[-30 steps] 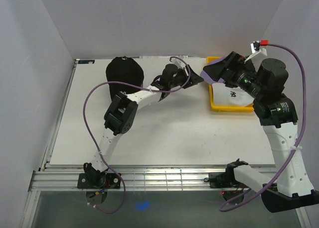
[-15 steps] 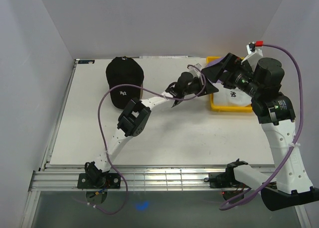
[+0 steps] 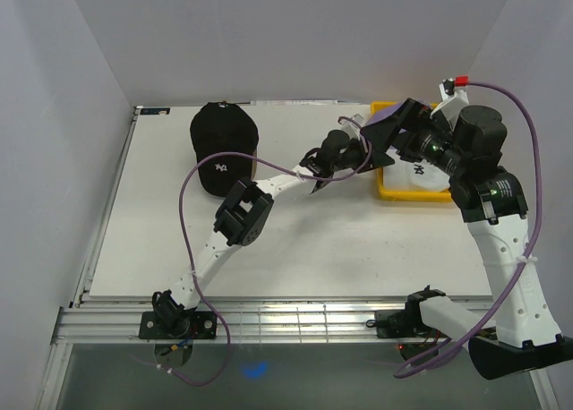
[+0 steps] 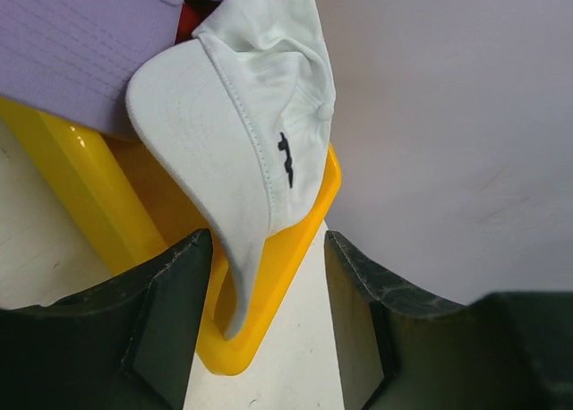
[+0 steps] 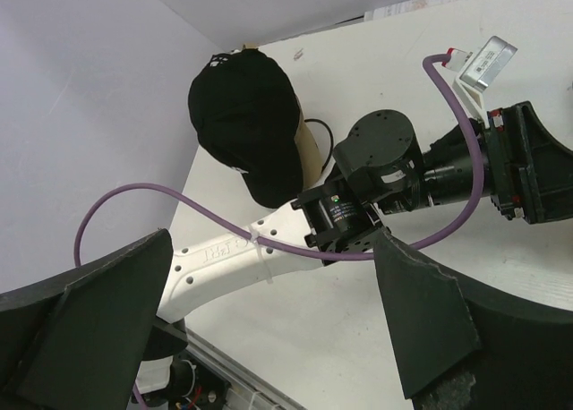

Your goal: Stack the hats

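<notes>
Your left pincer [image 4: 266, 242] gapes wide and empty, lined up on white cap [image 4: 242, 132] brim in yellow bin [image 4: 63, 186], ready to grab. Lavender cap [image 4: 63, 43] beside it. Your right pincer [image 5: 273, 240] spread too, nothing between. Black cap [image 5: 246, 115] sits on tan cap [image 5: 311, 164] at far-left tabletop [image 3: 358, 240]: likely stack target.

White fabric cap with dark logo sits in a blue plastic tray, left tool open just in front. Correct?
No: the plastic tray is yellow, not blue. The left wrist view shows it. The white fabric cap with dark logo does sit in it, and the left tool is open just in front.
</notes>
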Robot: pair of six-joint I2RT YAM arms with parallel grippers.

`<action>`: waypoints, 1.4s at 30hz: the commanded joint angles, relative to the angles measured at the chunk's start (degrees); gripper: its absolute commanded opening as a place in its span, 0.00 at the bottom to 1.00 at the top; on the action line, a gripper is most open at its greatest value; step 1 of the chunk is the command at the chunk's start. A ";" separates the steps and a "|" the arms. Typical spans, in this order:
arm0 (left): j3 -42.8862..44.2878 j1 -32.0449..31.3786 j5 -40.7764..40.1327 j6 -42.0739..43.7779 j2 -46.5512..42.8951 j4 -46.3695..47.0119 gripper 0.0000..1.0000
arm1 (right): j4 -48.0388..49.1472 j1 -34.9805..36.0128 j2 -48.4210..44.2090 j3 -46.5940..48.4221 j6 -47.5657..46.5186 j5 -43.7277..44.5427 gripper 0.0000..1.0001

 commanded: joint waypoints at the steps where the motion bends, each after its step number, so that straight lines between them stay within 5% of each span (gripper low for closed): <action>1: 3.46 -0.89 0.29 0.10 0.77 0.41 0.63 | 1.23 -0.22 -0.64 -0.76 -0.97 -0.76 0.98; 13: 6.36 -1.60 0.29 -1.57 4.02 0.41 0.60 | 1.14 -0.14 -1.08 -1.02 -1.32 -0.85 0.98; 28: 10.14 -1.60 4.07 -4.73 6.05 1.81 0.00 | 0.96 -0.14 -0.82 -0.50 -1.41 -1.46 0.98; 42: 0.48 -0.89 6.80 -14.40 -1.33 15.07 0.00 | -0.09 -0.22 0.15 2.84 -1.50 -1.11 0.98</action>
